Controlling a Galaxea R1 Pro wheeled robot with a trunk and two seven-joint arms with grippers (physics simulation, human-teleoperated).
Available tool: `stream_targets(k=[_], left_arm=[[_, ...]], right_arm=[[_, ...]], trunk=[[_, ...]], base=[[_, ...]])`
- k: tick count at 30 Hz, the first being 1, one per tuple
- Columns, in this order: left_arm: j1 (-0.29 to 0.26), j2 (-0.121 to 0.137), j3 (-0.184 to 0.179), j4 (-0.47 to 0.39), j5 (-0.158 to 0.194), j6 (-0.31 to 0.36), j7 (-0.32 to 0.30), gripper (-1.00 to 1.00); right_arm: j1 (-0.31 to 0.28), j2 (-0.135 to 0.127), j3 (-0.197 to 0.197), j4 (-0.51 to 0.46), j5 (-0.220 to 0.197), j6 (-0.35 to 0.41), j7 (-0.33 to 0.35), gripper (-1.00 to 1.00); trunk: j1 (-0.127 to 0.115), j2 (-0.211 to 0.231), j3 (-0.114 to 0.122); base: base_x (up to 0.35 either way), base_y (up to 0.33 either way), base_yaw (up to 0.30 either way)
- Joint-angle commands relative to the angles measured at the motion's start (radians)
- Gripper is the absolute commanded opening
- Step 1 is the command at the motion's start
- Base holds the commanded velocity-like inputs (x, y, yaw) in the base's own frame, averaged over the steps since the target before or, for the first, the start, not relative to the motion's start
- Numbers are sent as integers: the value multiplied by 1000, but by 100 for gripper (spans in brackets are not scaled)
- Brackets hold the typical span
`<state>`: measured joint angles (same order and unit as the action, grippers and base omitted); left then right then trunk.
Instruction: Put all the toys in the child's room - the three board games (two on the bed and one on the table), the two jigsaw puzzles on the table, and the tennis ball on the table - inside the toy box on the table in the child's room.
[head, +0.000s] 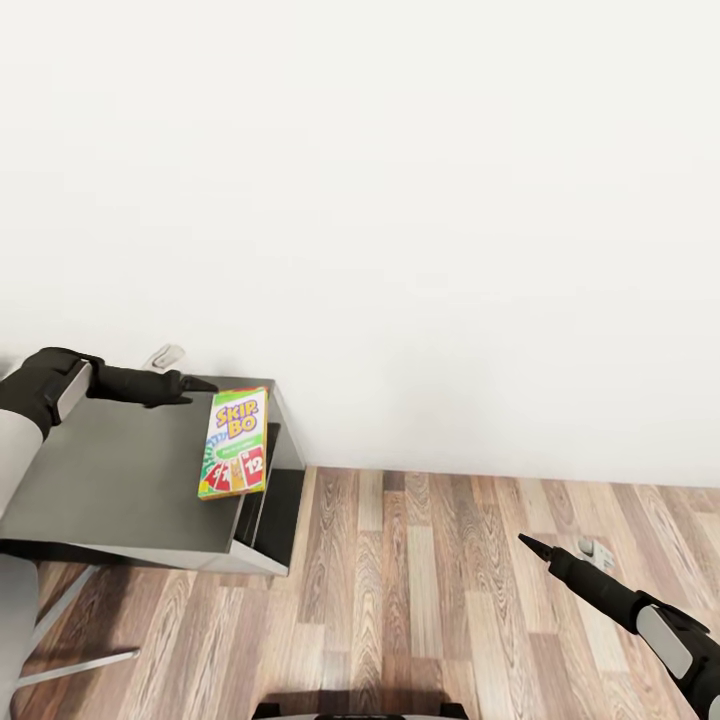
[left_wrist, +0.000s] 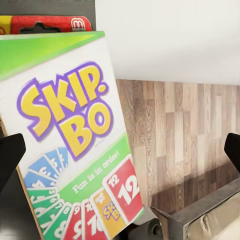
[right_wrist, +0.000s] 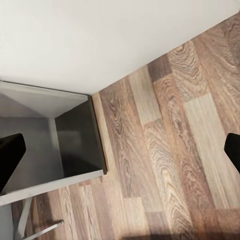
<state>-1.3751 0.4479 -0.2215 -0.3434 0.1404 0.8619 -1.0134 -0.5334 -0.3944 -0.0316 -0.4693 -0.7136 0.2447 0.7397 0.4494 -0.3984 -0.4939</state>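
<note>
Game box (head: 235, 442), green and white Skip-Bo cover, lies flat on the table (head: 110, 480) at its right edge, near the back right corner. Left gripper (head: 190, 386) hovers just beside the box's far end, over the back edge; fingers (left_wrist: 9, 159) spread wide, box between them, not gripped. Right gripper (head: 532, 546) over the wood floor (head: 420, 580), well apart from the table; fingers (right_wrist: 10, 155) spread, empty.

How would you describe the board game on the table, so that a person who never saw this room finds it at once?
Look at the grey table against the white wall, at the left of the head view. Near its right edge, beside the left gripper, lies a flat board game. It is the one bright thing there: a green and white cover with "SKIP-BO" in yellow letters.
</note>
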Motion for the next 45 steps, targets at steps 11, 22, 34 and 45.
stream_targets(k=[11,22,34,45], left_arm=[[0,1,-13,4,5,58,1,100],[48,1,-14,5,2,92,1,100],[106,6,-15,2,5,97,1,100],[119,18,-15,1,5,96,1,100]], right_arm=[[0,2,-2,0,-6,10,2,100],[0,3,-2,0,-6,10,1,100],[0,4,-2,0,-4,10,1,100],[0,5,-2,0,-4,10,1,100]], trunk=[[1,-2,17],[1,-2,35],[1,-2,54],[1,-2,72]], base=[[0,0,0],[0,0,0],[0,0,0],[0,0,0]])
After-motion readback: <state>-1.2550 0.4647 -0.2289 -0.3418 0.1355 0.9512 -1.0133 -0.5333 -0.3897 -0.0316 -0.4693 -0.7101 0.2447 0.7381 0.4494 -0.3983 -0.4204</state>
